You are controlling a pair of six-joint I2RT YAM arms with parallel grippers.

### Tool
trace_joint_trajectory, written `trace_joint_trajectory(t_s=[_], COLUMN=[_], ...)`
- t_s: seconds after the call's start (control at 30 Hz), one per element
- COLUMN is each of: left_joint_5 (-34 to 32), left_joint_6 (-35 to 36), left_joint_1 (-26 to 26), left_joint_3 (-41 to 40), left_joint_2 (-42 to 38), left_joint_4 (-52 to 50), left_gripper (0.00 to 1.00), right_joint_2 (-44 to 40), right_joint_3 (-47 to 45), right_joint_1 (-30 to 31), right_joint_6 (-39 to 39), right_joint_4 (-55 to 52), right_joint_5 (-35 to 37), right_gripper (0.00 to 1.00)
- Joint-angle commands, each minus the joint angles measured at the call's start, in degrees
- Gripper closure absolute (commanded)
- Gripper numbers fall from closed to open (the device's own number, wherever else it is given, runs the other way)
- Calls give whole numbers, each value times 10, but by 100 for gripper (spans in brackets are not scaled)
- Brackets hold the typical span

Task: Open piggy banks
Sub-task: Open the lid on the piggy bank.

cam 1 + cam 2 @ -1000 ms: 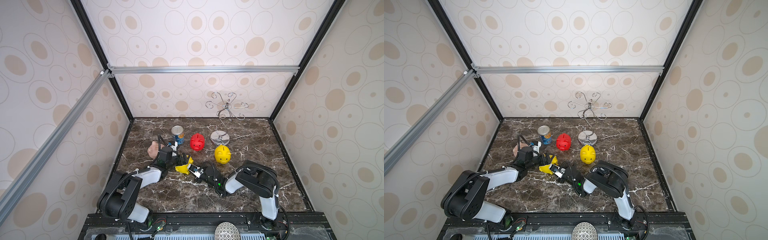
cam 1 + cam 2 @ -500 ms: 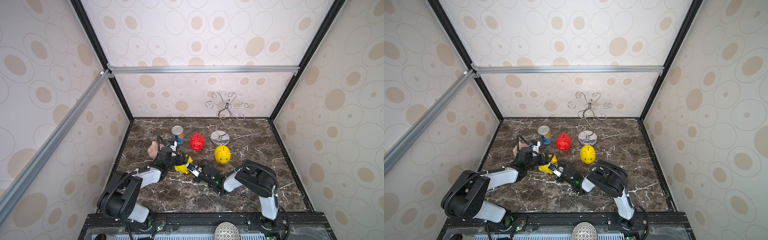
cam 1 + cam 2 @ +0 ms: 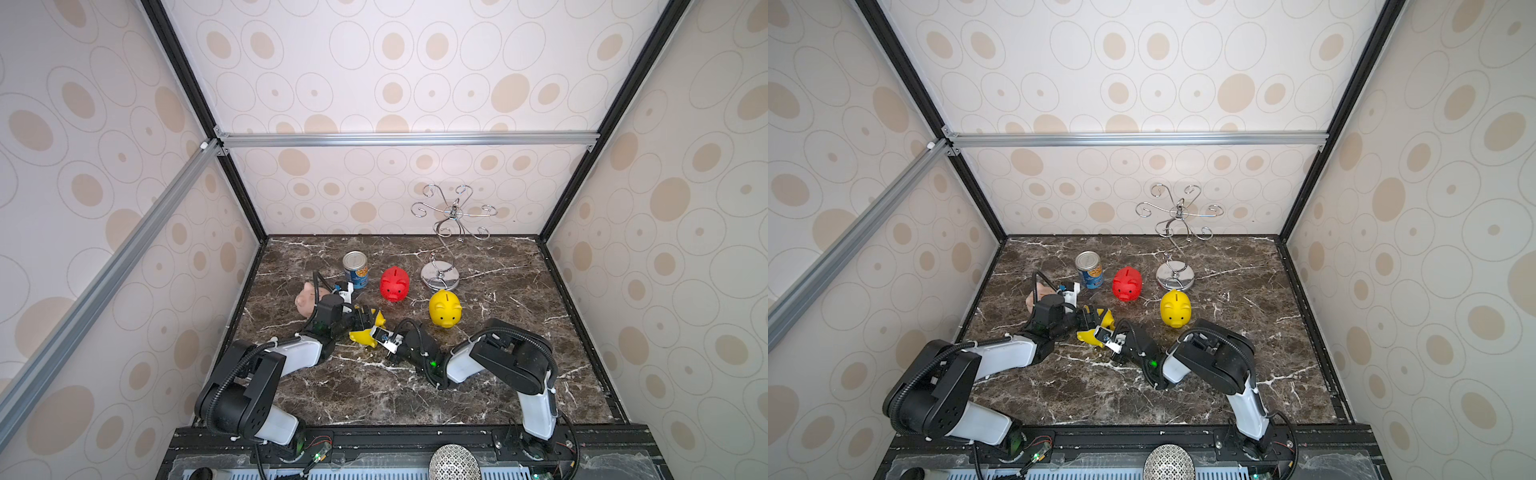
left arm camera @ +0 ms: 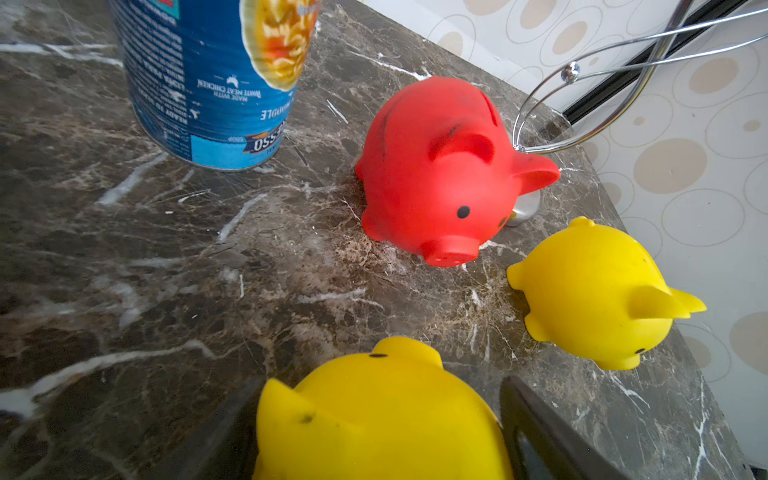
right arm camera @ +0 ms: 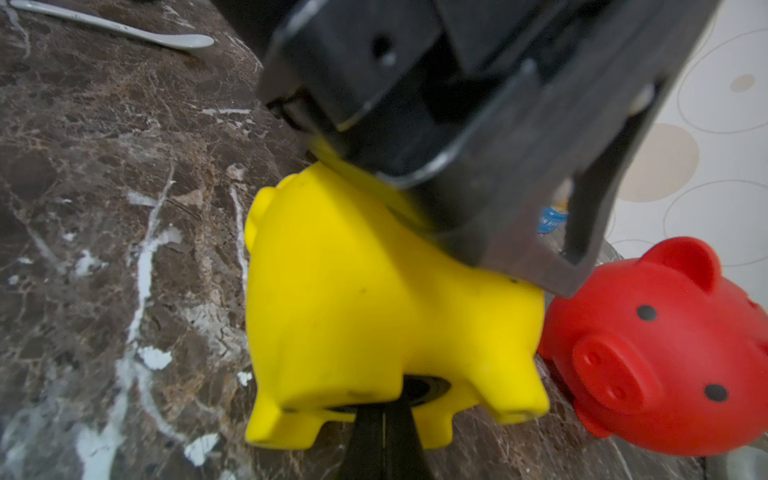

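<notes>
A yellow piggy bank lies on its side on the marble, and my left gripper is shut on its body. My right gripper is shut, its joined tips pressed against the black plug on the bank's belly. I cannot tell whether the tips pinch the plug. Three more piggy banks stand upright: a red one, another yellow one, and a pale pink one partly hidden behind the left arm.
A blue-labelled tin can stands behind the left gripper. A chrome wire stand sits at the back right. A white spoon lies on the marble beyond the held bank. Walls close in the table on three sides.
My right gripper has edged slightly left toward the held yellow piggy bank. The left arm and the other banks have not moved.
</notes>
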Motion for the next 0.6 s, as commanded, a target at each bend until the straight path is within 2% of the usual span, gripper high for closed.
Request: trace_joint_trajectory(t_s=[0.0,0.3,0.37,0.57], left_joint_5=[44,38,39,17], left_joint_6=[-12,-14,-15,-11], left_joint_1=[-17,-18,-19,-19], left_joint_3=[-21,-29,-28,-27], left_joint_2=[17,-2,-2,-5], left_joint_4=[-105,-119,-119,-125], left_gripper=[14,14,14,14], right_joint_2=[-10,32,39,3], right_joint_3=[27,26,27,14], right_joint_1=[30,77,79,81], right_joint_6=[-47,-182,-185,-149], right_joint_4=[11,116,131,84], right_joint_5=[-20,68,79,98], right_gripper=[100,100,100,100])
